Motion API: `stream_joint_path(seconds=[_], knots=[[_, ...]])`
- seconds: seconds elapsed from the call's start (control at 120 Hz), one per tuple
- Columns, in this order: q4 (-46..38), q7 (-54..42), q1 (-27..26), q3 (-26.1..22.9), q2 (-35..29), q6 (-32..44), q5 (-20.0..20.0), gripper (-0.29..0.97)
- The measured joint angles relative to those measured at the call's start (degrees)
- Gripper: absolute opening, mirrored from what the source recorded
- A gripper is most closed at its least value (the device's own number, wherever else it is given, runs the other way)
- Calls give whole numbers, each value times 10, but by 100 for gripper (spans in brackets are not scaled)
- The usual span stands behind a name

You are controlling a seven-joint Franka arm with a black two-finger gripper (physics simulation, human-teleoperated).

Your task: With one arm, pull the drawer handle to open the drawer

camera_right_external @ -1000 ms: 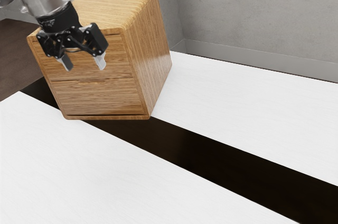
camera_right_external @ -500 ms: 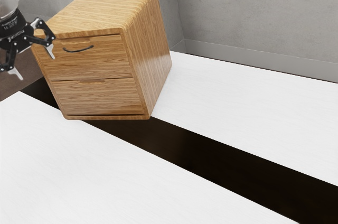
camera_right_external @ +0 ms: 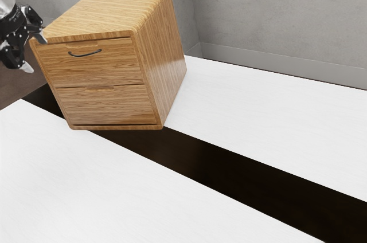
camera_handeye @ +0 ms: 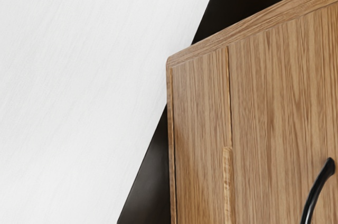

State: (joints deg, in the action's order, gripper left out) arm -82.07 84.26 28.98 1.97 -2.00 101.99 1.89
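White tabletop (camera_right_external: 269,117), black strip (camera_right_external: 241,168) (running diagonally), grey wall (camera_right_external: 275,8)

Matt grained wood cabinet (camera_right_external: 114,16) (smooth black handle (camera_right_external: 85,55)), smooth white table (camera_right_external: 258,111)

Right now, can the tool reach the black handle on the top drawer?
Probably yes. The handle is bare, with nothing before the drawer. The open tool hangs apart from it, beside the cabinet, at the exterior view's left.
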Motion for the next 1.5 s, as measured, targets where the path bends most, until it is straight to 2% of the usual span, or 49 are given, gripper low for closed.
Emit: stream_joint_path(seconds=[0.125, 0.342, 0.6, 0.775, 1.15, 1.5], knots=[[-48, 44, -28, 0, -1, 57, 22, 68], [-76, 102, -64, 4, -2, 128, 30, 68], [-93, 155, -30, 9, 0, 177, 32, 68], [-95, 181, -14, 9, 0, 193, 32, 68], [-96, 215, -51, 7, -4, 202, 33, 68], [-96, 233, -37, 6, 1, 206, 33, 68]])
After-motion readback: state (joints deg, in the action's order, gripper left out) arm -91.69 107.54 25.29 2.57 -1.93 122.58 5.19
